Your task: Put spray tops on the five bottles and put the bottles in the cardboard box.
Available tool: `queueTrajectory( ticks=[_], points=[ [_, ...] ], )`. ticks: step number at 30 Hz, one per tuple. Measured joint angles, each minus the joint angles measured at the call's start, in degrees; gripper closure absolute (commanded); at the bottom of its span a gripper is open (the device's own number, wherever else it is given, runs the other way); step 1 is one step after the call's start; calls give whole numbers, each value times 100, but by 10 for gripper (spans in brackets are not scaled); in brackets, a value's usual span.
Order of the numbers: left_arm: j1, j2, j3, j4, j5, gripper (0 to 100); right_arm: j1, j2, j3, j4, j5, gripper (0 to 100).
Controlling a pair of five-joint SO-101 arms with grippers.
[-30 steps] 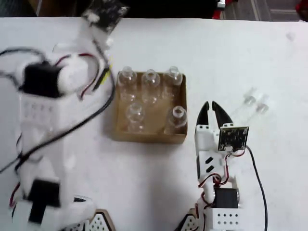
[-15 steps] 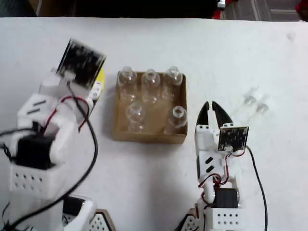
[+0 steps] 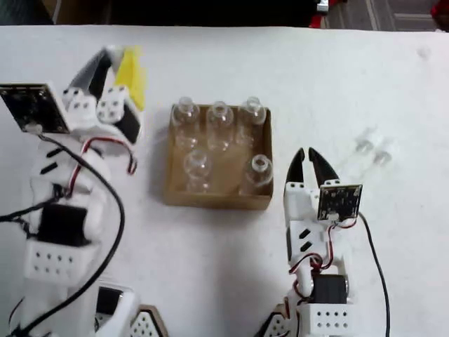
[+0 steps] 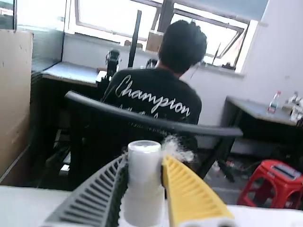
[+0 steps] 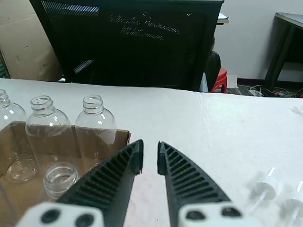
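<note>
Five clear bottles with no tops stand in the cardboard box [image 3: 217,201] at mid-table: three in the far row [image 3: 219,116], two in the near row [image 3: 196,166]. My left gripper [image 3: 114,62], with one yellow finger, is left of the box and points to the table's far side. It is shut on a white spray top [image 4: 143,184]. My right gripper [image 3: 306,153] rests just right of the box, slightly open with nothing between its fingers. The right wrist view has this gripper [image 5: 149,151] beside the box [image 5: 124,137] and bottles [image 5: 94,124].
Two loose spray tops [image 3: 365,145] [image 3: 382,156] lie on the white table right of my right gripper, also in the right wrist view [image 5: 265,187]. Black and red cables hang around the left arm [image 3: 63,210]. Beyond the table's far edge stands an office chair.
The left arm has swung and turned its wrist, so its camera went from the far side to the left and the gripper now points away. The right arm has not moved.
</note>
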Motion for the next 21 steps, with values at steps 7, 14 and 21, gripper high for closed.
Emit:
queueTrajectory(
  ticks=[7,14,21],
  points=[
    [114,1046,0,-2171,536,977,0,0,0,0,0,956],
    [141,2400,0,-3578,862,977,-9,0,0,0,0,956],
    [237,3174,62,-4009,862,977,-9,0,0,0,0,956]
  ],
)
